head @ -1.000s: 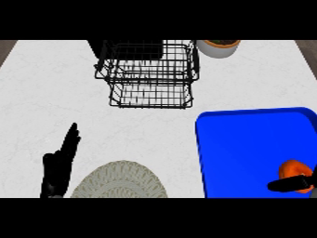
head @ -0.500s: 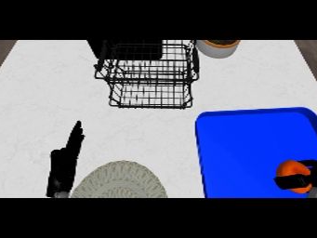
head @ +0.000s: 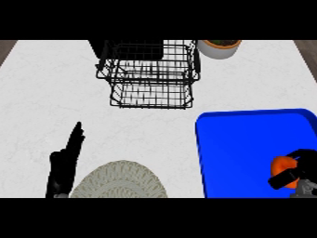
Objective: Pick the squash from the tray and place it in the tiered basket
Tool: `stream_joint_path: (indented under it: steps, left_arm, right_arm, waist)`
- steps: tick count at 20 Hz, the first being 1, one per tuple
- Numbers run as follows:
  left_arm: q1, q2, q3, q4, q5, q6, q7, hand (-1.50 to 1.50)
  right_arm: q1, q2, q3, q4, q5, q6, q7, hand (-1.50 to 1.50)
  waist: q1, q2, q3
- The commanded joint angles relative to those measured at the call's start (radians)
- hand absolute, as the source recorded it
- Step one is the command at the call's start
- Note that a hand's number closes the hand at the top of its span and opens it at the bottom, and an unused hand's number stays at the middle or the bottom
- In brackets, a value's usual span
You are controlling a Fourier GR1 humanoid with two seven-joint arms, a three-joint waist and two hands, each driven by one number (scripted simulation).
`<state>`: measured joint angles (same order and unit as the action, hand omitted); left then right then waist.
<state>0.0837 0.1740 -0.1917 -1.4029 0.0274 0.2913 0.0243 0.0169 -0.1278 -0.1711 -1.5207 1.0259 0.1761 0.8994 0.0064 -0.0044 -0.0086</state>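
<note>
Closing in, the right hand [head: 310,163] now curls its fingers round the squash [head: 281,164] at the tray's [head: 243,144] front right corner; the left hand [head: 63,163] stays straight-fingered.

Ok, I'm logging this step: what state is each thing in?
squash: in the tray, hand round it
right hand: curled round the squash
left hand: open, fingers straight, resting lower left
tray: flat on the counter
tiered basket: upright, no squash inside

Black left robot hand [head: 61,168]; black right robot hand [head: 306,163].
</note>
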Motion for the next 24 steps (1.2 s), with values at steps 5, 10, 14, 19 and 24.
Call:
stream_joint_path:
  steps: [5, 10, 14, 19, 24]
  left_arm:
    - [-0.058, 0.006, -0.01, 0.011, 0.011, -0.047, 0.012, 0.0]
    - [-0.038, 0.029, 0.03, -0.002, 0.011, -0.028, 0.025, 0.0]
    - [0.021, 0.018, 0.027, -0.004, 0.018, -0.029, -0.007, 0.0]
    - [0.02, 0.015, 0.036, -0.011, 0.021, -0.033, -0.013, 0.0]
    - [0.013, -0.007, 0.025, 0.005, -0.009, -0.019, -0.038, 0.0]
  right_arm:
    - [-0.198, -0.067, 0.403, -0.006, 0.02, 0.175, -0.44, 1.5]
    - [-0.306, -0.015, 0.338, -0.042, -0.113, 0.163, -0.547, 1.5]
    - [-0.304, 0.027, 0.241, -0.287, -0.247, 0.23, -0.464, 1.5]
    - [-0.48, -0.011, 0.118, -0.42, -0.338, 0.276, -0.411, 1.5]
    - [-0.614, -0.067, 0.081, -0.573, -0.408, 0.43, -0.252, 1.5]
  waist:
    - [0.089, 0.013, 0.009]
    - [0.009, 0.004, 0.009]
    - [-0.014, -0.004, 0.008]
    - [-0.007, 0.0, 0.008]
    - [-0.007, 0.0, 0.008]
